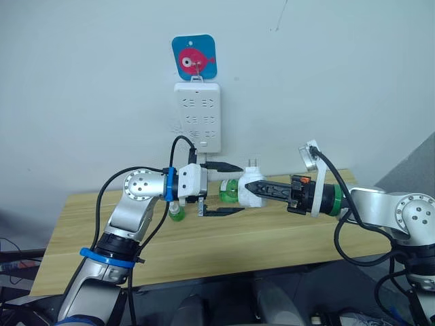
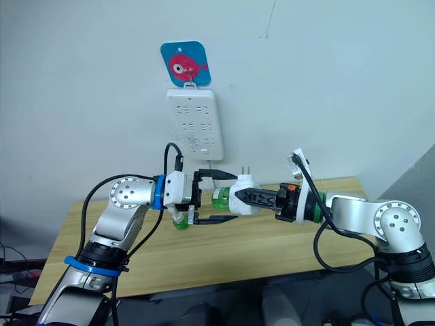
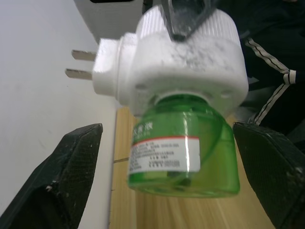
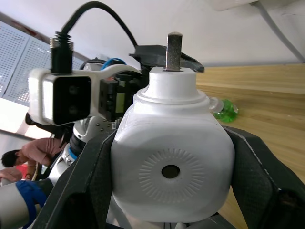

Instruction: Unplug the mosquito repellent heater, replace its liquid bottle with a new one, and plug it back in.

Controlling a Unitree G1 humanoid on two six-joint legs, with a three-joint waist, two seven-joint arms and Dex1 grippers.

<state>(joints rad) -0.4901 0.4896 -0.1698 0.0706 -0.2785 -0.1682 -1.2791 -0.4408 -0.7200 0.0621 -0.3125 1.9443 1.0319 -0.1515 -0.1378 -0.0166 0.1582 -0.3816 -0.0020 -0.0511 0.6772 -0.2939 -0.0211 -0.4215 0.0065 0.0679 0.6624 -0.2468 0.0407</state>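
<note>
Heater (image 4: 174,167) clamped in right hand (image 1: 253,188) — left hand (image 1: 228,189) spread wide, flanking its green bottle (image 3: 183,145).

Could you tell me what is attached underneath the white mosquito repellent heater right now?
A translucent green liquid bottle sits in the base of the mosquito repellent heater, which the right end effector grips. Its neck and wick are hidden inside the heater. The open left end effector flanks the bottle.

Bare test room: wooden table (image 1: 272,244), wall power strip (image 1: 197,115).
</note>
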